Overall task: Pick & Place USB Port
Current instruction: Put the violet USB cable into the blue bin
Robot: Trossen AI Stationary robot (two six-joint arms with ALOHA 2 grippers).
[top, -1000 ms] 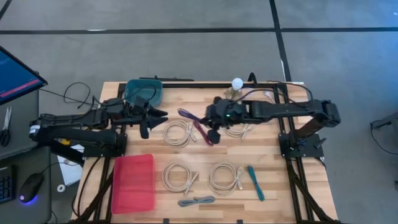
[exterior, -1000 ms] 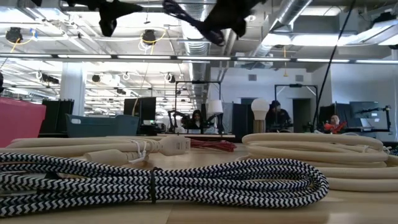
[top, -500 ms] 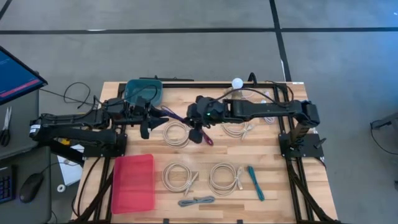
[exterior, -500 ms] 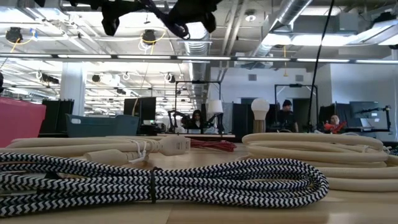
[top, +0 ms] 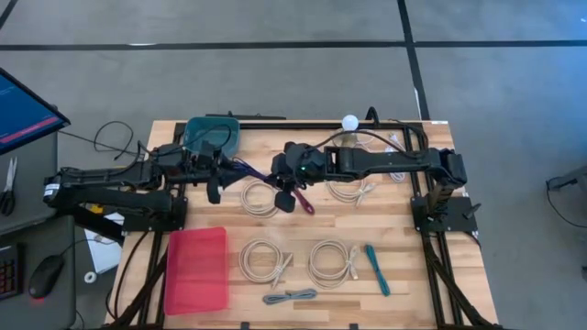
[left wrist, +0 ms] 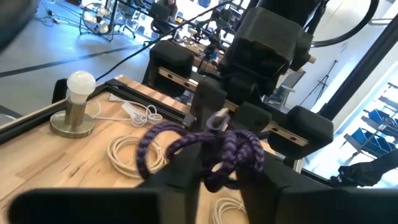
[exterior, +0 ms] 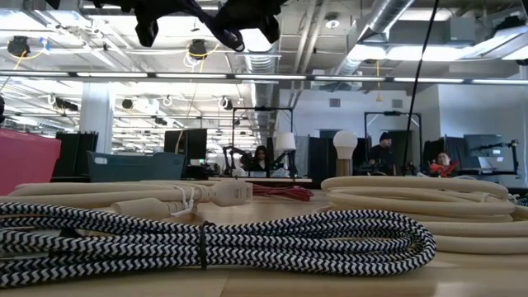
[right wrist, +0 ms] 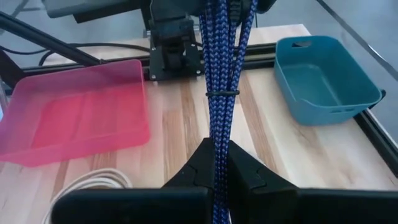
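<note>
Four cream cable coils point(top: 261, 197) lie on the tabletop point(top: 404, 234), along with one grey braided cable point(top: 290, 296) and one teal cable point(top: 377, 269); one purple braided cable point(top: 257, 171) is held above it in the right gripper. There are two trays, one teal point(top: 212, 135) and one pink point(top: 195, 269), and one light bulb point(top: 348, 122).

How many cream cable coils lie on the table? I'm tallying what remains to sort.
4: one below the two grippers, one under the right arm, and two on the table's near half, and. The arms may hide others.
</note>
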